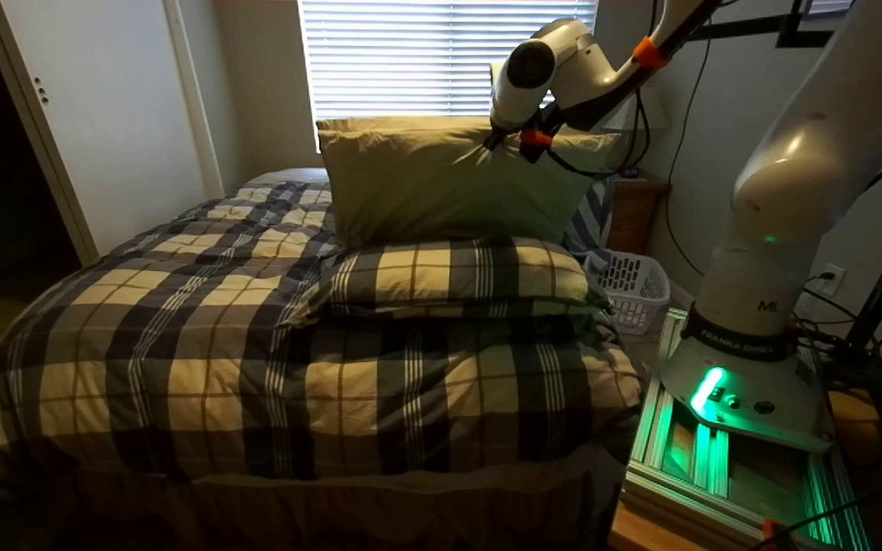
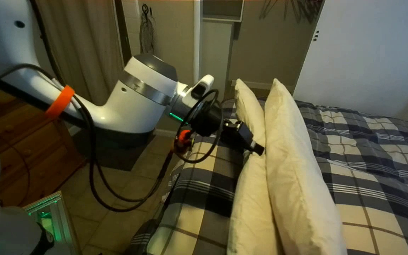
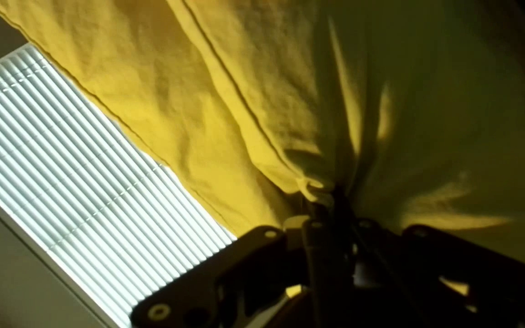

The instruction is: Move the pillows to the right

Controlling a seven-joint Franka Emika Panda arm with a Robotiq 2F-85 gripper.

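Observation:
The pale cream-yellow pillow (image 1: 441, 199) stands upright on the bed in both exterior views (image 2: 251, 205). My gripper (image 1: 492, 142) is shut on cloth at its top edge, and folds fan out from the pinch. In the wrist view the cloth (image 3: 285, 95) bunches between the dark fingertips (image 3: 328, 207). A second pale upright pillow (image 2: 296, 177) stands right behind it, touching; its edge also shows in the wrist view (image 3: 153, 91). The plaid pillow (image 1: 456, 275) lies flat in front of the pale one. In the wrist view the plaid pillow is out of sight.
The plaid bedspread (image 1: 181, 321) covers the bed around the pillows. A white laundry basket (image 1: 631, 295) and a wooden nightstand (image 1: 636, 210) stand beside the bed. Window blinds (image 1: 410, 61) are behind. A wooden dresser (image 2: 34, 152) is behind the arm, and arm cables hang in loops.

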